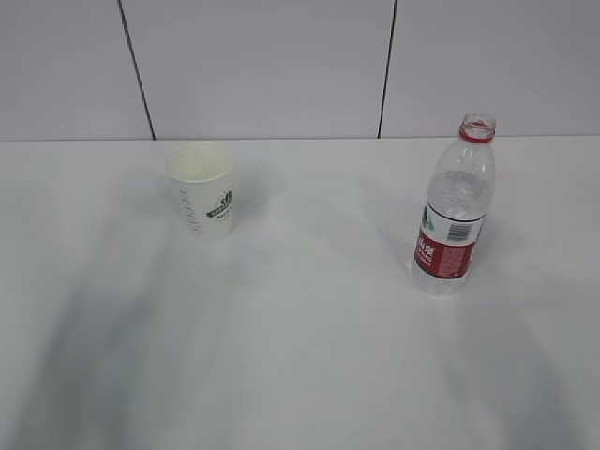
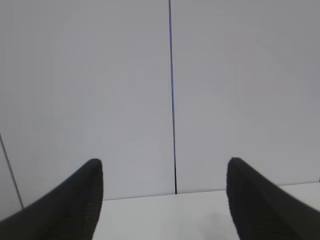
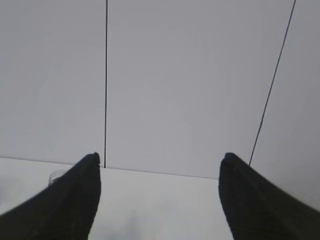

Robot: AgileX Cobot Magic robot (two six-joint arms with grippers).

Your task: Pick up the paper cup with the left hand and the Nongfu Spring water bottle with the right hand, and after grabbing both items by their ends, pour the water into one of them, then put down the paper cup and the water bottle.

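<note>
Both pincers, left (image 2: 162, 200) and right (image 3: 160, 195), spread and empty, should descend squarely around cup (image 1: 204, 199) and bottle (image 1: 455, 211) without tipping either.

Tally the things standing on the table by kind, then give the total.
Paper cups: 1, the paper cup, upright on the left
Water bottles: 1, the Nongfu Spring water bottle, upright and uncapped on the right
Total: 2
</note>
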